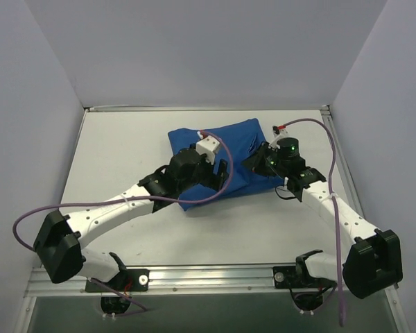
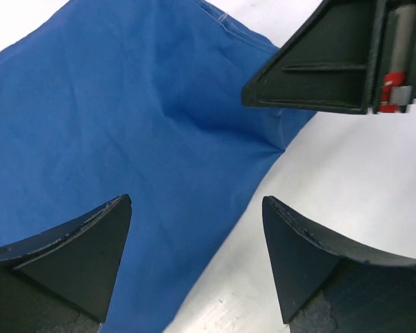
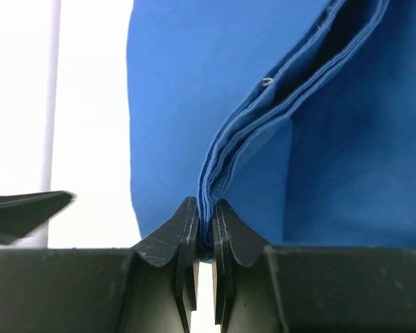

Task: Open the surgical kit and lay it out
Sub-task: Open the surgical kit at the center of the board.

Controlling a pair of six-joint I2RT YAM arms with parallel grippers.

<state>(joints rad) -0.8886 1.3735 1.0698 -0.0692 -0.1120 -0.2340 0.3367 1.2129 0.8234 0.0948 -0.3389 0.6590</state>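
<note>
The blue cloth wrap point(image 1: 229, 146) lies as a folded, closed bundle on the white table point(image 1: 125, 139), a little past the table's middle, at about 12 o'clock from the two arm bases. The right gripper point(image 3: 206, 211) sits at the bundle's 3 o'clock edge. Its jaws are pinched together on a fold of the cloth, with several stacked layers of hem caught between the fingertips and rising away toward 1 o'clock in the right wrist view. From that grip, the rest of the wrap spreads across the upper and right part of the view, and bare table shows at 9 o'clock. The left gripper point(image 2: 194, 215) is over the bundle's 8 o'clock side, jaws spread wide and nothing between them. In the left wrist view the cloth fills the space from 9 to 12 o'clock and runs beneath the left finger point(image 2: 76, 243), while the cloth's edge crosses the gap and the other finger is over bare table. The right gripper's dark body shows at 1 o'clock there, meeting the cloth's far corner.
</note>
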